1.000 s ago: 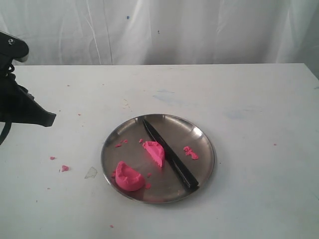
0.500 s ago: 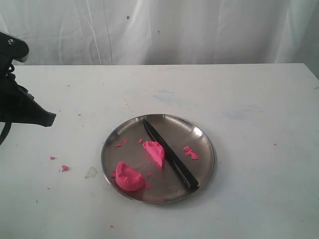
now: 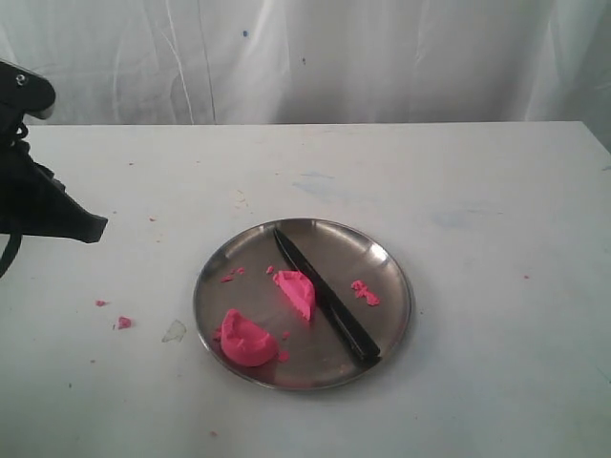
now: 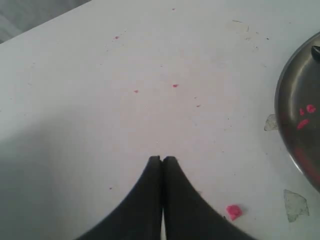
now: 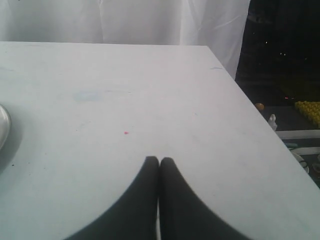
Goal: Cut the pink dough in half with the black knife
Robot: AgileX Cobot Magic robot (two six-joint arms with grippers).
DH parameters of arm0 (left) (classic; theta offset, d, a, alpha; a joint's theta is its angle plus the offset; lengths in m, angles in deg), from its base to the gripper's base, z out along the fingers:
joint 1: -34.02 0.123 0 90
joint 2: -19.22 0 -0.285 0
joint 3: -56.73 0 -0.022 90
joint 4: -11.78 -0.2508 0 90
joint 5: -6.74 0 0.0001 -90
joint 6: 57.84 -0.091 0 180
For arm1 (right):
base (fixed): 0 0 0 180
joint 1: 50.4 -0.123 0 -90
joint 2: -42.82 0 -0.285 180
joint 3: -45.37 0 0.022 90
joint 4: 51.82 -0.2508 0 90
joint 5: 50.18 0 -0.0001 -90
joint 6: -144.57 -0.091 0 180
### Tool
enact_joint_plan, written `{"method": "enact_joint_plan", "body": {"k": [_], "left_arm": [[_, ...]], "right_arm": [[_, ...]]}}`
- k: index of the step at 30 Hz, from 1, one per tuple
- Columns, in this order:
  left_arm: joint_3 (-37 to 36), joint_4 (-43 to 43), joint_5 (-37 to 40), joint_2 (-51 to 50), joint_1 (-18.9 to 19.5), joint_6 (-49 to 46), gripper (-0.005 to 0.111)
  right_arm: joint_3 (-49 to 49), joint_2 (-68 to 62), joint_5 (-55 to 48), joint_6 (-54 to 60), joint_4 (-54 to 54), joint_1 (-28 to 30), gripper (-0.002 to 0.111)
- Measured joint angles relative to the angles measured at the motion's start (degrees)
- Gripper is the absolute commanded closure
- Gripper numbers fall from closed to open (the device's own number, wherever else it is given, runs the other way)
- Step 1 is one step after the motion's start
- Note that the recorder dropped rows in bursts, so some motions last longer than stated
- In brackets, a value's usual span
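Note:
The pink dough lies in two lumps on the steel plate [image 3: 382,329]: one half [image 3: 297,292] near the plate's middle, the other half [image 3: 245,339] at its front left. The black knife [image 3: 325,292] rests diagonally across the plate, touching the middle lump, with nothing holding it. My left gripper [image 3: 95,227] hovers at the far left, well away from the plate; in its wrist view the left gripper [image 4: 162,159] is shut and empty over bare table. My right gripper [image 5: 159,160] is shut and empty over the table's right side and is out of the exterior view.
Pink crumbs [image 3: 364,291] lie on the plate, and more pink crumbs [image 3: 123,322] on the table left of it. A clear scrap [image 3: 174,331] lies by the plate's left rim. The table's right edge [image 5: 240,95] drops off beside the right gripper. A white curtain hangs behind.

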Motion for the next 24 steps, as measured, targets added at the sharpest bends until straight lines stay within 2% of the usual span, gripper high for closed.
{"method": "enact_joint_plan", "body": {"k": [6,9,14,16,21,24], "left_arm": [[0.0,0.0,-0.6,3.9,0.5,0.0,0.107],[0.0,0.5,-4.7,9.2,4.5,0.0,0.107],[0.0,0.5,-10.0,23.1,16.1,0.0,0.107],[0.0,0.5,-10.2,28.8,18.8,0.0,0.107],[0.0,0.0,-10.4,39.0,20.1,-0.4,0.107],[0.0,-0.8,-6.4,43.3,20.8,-0.8,0.107]], "right_arm": [[0.0,0.0,-0.1,0.0,0.0,0.0,0.108],[0.0,0.0,-0.1,0.0,0.0,0.0,0.108],[0.0,0.0,-0.1,0.0,0.0,0.0,0.108],[0.0,0.0,-0.1,0.0,0.0,0.0,0.108],[0.0,0.0,-0.3,0.0,0.0,0.0,0.108],[0.0,0.0,-0.3,0.0,0.0,0.0,0.108]]}}
